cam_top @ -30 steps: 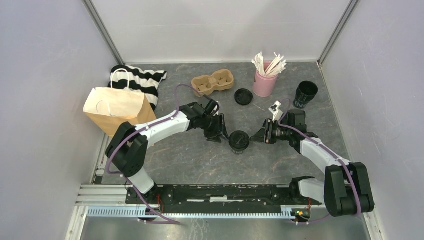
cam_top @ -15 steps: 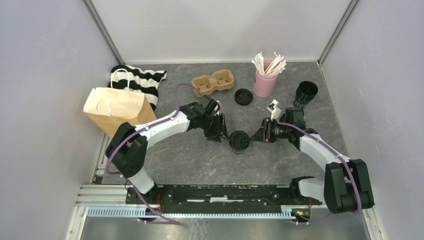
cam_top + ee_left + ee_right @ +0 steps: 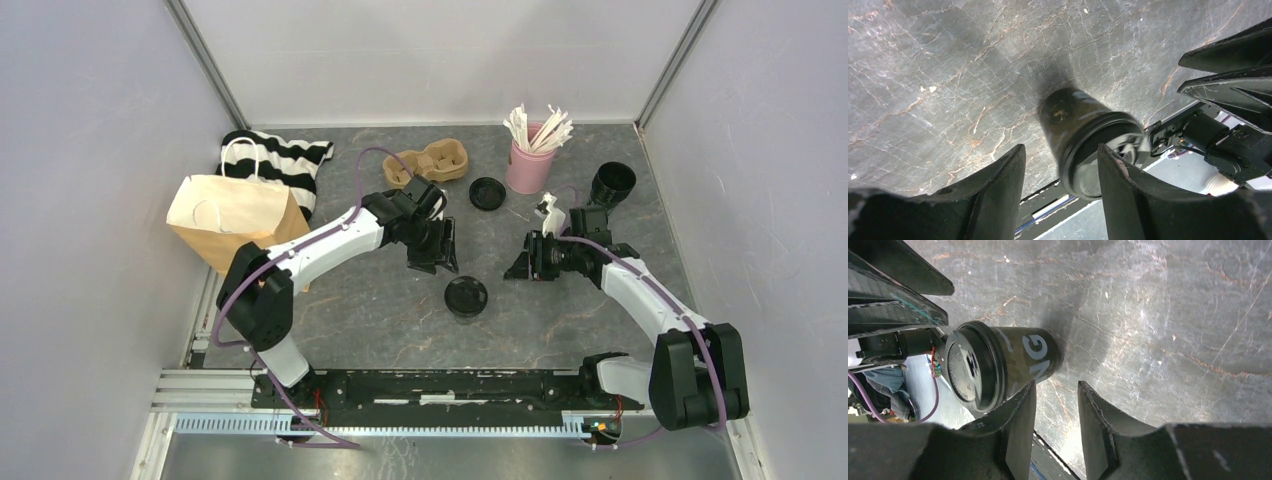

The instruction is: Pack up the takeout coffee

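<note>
One takeout coffee cup (image 3: 466, 296), black with its lid on, stands free on the table between my two grippers. In the left wrist view this cup (image 3: 1088, 142) looks blurred, just beyond my open left gripper (image 3: 1060, 150). My left gripper (image 3: 437, 262) hovers behind and to the left of it. The right wrist view shows the cup (image 3: 1003, 362) with pale lettering, left of my open right gripper (image 3: 1055, 387), whose jaws hold nothing. My right gripper (image 3: 520, 268) sits to the cup's right. A second black cup (image 3: 612, 185) stands lidless at the back right, and a loose black lid (image 3: 486, 192) lies near the pink cup.
A brown pulp carrier tray (image 3: 428, 165) lies at the back centre. A pink cup of white sticks (image 3: 530, 165) stands beside the loose lid. A brown paper bag (image 3: 235, 220) lies on the left over a striped cloth (image 3: 285, 160). Walls enclose the table on three sides.
Both grippers have drawn back from the lidded cup, the left one opening wider and moving away. The cup now stands alone, slightly nearer the table's front edge.
</note>
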You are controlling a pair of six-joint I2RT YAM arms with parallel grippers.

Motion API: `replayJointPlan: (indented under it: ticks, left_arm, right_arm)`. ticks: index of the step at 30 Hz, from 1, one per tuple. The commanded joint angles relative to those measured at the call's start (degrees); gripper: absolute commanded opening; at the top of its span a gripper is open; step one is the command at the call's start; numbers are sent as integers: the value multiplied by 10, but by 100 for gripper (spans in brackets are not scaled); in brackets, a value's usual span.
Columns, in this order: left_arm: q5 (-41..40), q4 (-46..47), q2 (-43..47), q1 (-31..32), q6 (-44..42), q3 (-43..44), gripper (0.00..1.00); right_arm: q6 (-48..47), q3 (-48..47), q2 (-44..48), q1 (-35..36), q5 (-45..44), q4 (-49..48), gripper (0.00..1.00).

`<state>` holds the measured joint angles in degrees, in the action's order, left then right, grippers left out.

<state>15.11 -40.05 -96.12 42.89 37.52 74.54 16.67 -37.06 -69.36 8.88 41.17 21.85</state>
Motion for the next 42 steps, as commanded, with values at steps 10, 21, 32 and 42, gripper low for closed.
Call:
replayJointPlan:
  ticks: [10, 21, 32, 42]
  left_arm:
    - [50, -20, -7, -1, -94, 39, 69]
    - [121, -1, 95, -40, -40, -81, 74]
    - [139, 45, 104, -53, 16, -157, 58]
    - [121, 51, 103, -62, 17, -152, 60]
  right_arm:
    - [-21, -13, 4, 15, 93, -5, 62]
    - [103, 44, -21, 47, 133, -157, 54]
    - [156, 53, -31, 52, 118, -205, 49]
    - [157, 62, -38, 67, 118, -210, 47]
